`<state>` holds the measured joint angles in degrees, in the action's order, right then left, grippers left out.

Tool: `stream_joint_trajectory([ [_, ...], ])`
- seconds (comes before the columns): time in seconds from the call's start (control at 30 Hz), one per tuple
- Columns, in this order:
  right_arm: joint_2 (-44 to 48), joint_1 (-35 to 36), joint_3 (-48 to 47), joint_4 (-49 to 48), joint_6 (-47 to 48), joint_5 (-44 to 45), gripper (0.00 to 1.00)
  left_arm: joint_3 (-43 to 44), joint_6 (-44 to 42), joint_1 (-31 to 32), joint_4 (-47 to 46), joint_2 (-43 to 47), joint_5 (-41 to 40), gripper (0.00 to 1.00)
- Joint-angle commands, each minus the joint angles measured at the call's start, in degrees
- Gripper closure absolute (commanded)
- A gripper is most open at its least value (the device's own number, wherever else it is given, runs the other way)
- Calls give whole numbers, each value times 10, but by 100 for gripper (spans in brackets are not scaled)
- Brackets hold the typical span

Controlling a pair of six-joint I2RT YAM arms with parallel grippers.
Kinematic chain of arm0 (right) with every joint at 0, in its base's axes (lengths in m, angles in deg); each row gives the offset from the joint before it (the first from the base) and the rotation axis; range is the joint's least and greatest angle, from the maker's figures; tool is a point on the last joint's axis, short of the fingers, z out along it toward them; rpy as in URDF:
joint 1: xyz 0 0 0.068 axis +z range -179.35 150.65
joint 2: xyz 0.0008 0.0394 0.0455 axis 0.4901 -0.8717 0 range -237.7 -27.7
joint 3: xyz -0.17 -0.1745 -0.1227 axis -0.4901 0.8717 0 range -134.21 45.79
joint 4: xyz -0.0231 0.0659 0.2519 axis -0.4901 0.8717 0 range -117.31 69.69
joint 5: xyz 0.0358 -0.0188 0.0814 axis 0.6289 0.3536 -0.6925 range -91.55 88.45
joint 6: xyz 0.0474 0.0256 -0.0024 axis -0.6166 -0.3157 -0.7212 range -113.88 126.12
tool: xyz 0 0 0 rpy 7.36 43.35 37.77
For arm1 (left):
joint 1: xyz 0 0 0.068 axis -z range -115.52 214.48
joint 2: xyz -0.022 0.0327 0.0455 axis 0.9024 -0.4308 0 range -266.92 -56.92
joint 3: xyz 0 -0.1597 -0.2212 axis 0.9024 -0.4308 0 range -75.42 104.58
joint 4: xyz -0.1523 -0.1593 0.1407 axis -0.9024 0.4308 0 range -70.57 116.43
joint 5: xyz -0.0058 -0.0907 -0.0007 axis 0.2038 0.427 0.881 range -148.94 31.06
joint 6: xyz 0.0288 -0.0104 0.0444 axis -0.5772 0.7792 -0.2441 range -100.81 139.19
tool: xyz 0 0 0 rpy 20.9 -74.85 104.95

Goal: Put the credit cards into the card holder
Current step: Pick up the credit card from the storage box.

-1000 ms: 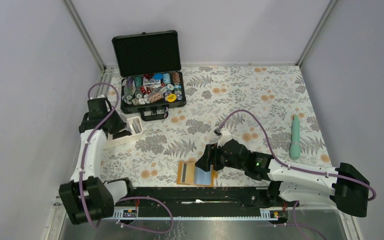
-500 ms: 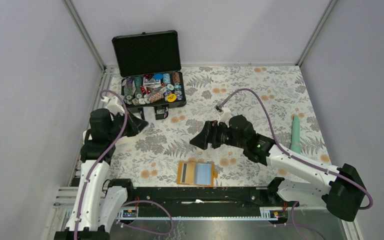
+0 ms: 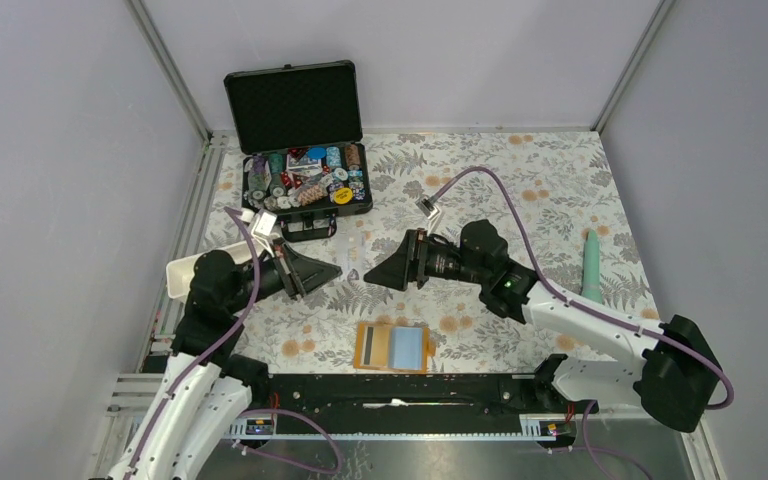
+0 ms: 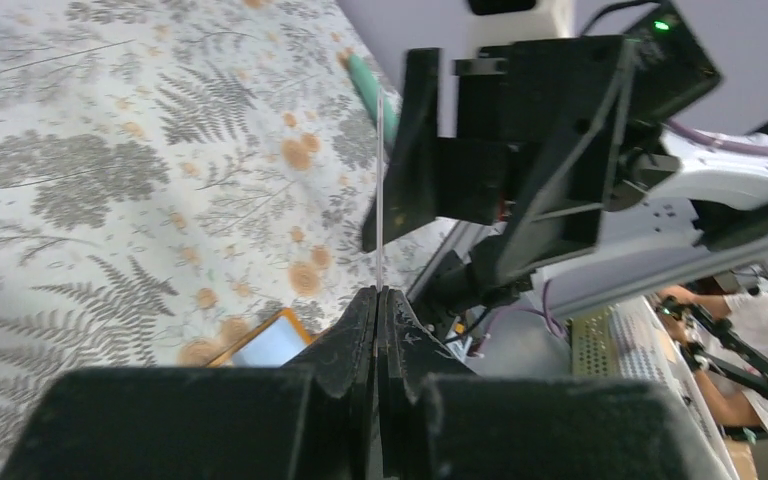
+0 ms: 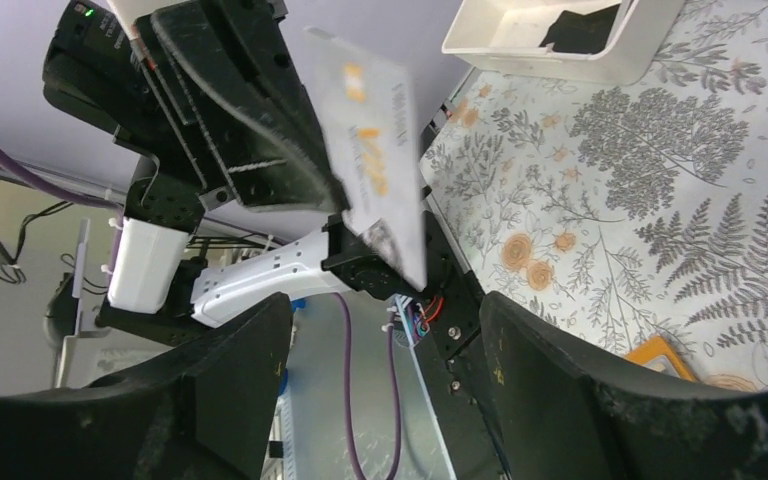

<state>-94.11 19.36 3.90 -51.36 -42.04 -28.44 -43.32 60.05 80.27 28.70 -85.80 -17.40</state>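
Note:
My left gripper is shut on the pale credit card and holds it in the air, upright. The card is edge-on in the left wrist view, above the shut gripper. My right gripper is open and empty, facing the card from close by. In the right wrist view the card sticks out of the left gripper, beyond my open right gripper. The orange card holder lies open near the front edge. The black card lies in the white tray.
An open black case of poker chips and boxed cards stands at the back left. The white tray sits at the left edge behind my left arm. A teal cylinder lies at the right.
My left gripper has left the white tray and swung right to mid-table with the pale card. My right gripper has lifted off the card holder and moved back-left to face it.

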Motion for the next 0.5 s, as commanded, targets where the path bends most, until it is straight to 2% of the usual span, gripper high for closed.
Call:
stream_joint_trajectory([
  [0.0, -21, -1, -19, -70, -35, -35, 25, 0, 38, 34, -86, 6, 30, 100],
  [0.07, -21, -1, -18, -80, -41, -35, 26, 2, 39, 47, -86, 5, 32, 100],
  [0.17, -16, -1, -15, -88, -48, -34, 34, 1, 41, 65, -86, 2, 30, 100],
  [0.47, -7, 3, -5, -104, -62, -39, 81, 0, 50, 105, -85, 5, 24, 100],
])
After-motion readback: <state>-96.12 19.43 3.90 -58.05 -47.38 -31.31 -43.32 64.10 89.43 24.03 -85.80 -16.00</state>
